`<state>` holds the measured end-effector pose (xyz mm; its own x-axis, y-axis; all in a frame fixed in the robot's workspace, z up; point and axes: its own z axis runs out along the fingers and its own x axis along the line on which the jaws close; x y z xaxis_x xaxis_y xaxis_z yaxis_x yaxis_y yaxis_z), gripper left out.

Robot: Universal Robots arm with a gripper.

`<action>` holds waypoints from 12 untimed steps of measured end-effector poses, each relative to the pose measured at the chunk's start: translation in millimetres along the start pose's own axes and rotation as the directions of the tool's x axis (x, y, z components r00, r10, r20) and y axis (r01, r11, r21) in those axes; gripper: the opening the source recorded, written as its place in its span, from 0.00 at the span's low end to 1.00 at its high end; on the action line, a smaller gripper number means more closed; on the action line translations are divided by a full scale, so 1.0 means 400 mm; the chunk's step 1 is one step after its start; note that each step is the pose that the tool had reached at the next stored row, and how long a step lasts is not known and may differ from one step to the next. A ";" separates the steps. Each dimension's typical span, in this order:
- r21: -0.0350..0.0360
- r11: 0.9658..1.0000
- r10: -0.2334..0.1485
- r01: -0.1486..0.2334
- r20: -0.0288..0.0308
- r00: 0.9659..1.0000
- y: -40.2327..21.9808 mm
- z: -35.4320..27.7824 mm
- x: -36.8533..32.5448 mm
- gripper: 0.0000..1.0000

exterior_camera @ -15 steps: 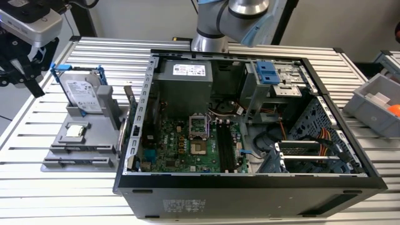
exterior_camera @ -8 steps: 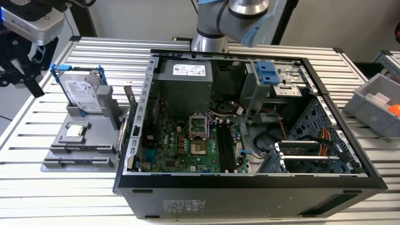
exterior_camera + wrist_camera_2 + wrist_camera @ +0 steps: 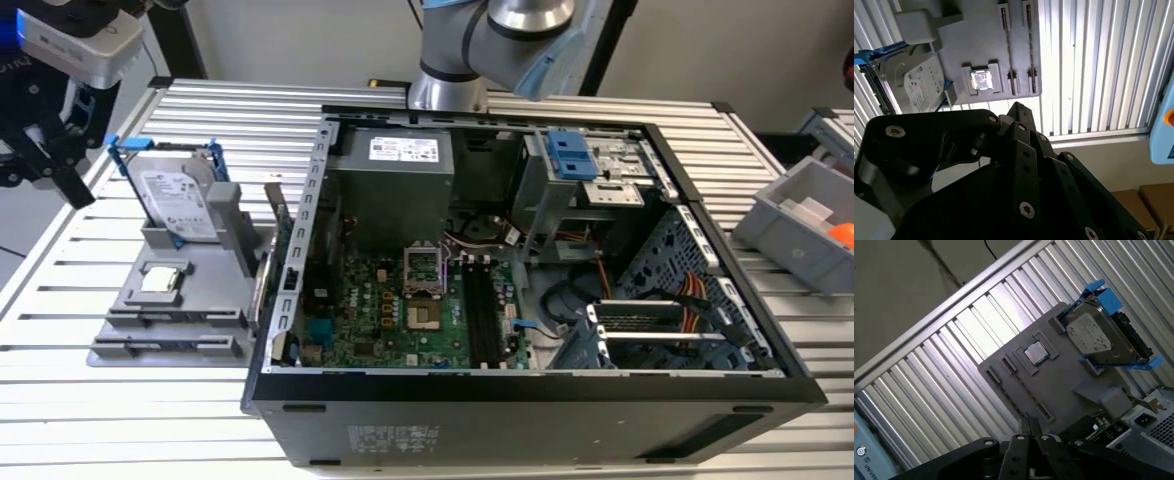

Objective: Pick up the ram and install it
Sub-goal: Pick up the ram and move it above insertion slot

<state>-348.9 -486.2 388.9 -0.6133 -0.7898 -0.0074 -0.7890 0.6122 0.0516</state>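
Slatted table; gripper closed, empty, near tray. Ram upright beside case: probably light, stiff, fragile; grip its top edge.

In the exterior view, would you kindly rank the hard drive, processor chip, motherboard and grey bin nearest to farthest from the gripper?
1. Hard drive, upright beside the gripper.
2. Processor chip, flat on the grey holder.
3. Motherboard, inside the case.
4. Grey bin, exterior view's right.
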 end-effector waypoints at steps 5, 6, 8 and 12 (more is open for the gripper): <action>-0.001 0.998 -0.069 0.069 -0.004 0.998 0.000 0.000 0.000 0.00; -0.001 0.997 -0.082 0.082 -0.004 0.997 0.000 0.000 0.000 0.00; -0.001 0.994 -0.110 0.109 -0.006 0.994 0.000 0.000 0.000 0.00; -0.001 0.985 -0.170 0.170 -0.009 0.985 0.000 0.000 0.000 0.00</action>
<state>-348.9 -486.2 388.9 -0.4699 -0.8827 -0.0073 -0.8817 0.4690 0.0510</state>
